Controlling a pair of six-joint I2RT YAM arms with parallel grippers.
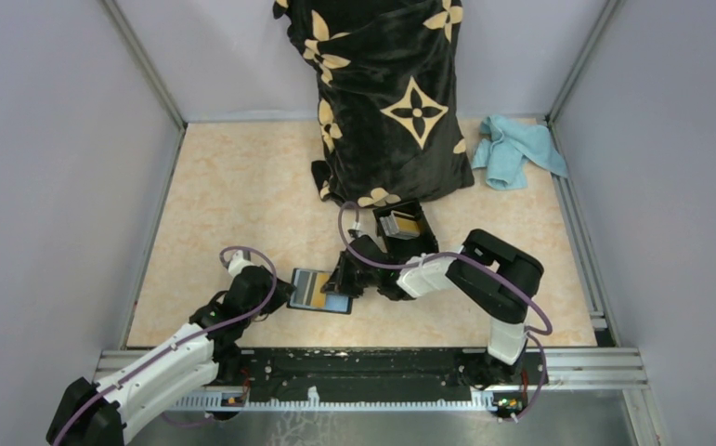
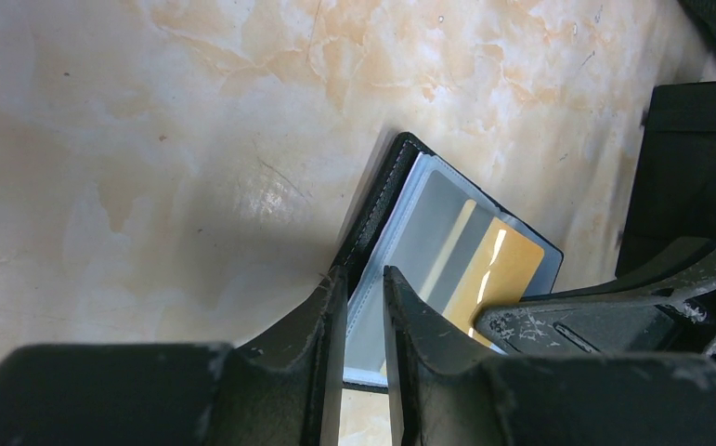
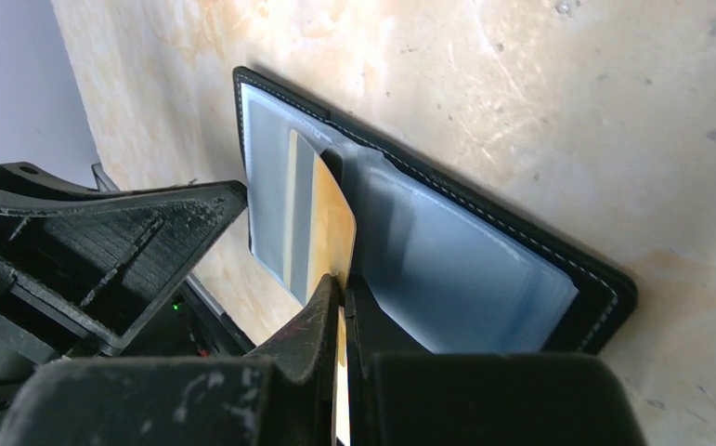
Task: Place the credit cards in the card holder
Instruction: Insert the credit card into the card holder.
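Observation:
The black card holder [image 1: 315,289] lies open on the table, its clear inner pockets facing up. My left gripper [image 1: 284,292] is part open around the holder's left edge; in the left wrist view its jaws [image 2: 365,275] are apart at the clear sleeve beside the black cover [image 2: 384,203]. My right gripper [image 3: 343,284] is shut on an orange-gold credit card [image 3: 324,212] held on edge. The card's far end sits in a pocket of the holder [image 3: 484,269]. That card [image 2: 504,268] also shows in the left wrist view, with the right gripper's finger [image 2: 595,321] over it.
A rigid black box [image 1: 400,225] with more cards stands just behind the right gripper. A black cloth with gold flowers [image 1: 391,93] drapes over something at the back, a light blue rag [image 1: 516,150] to its right. A metal rail [image 1: 382,367] runs along the near edge.

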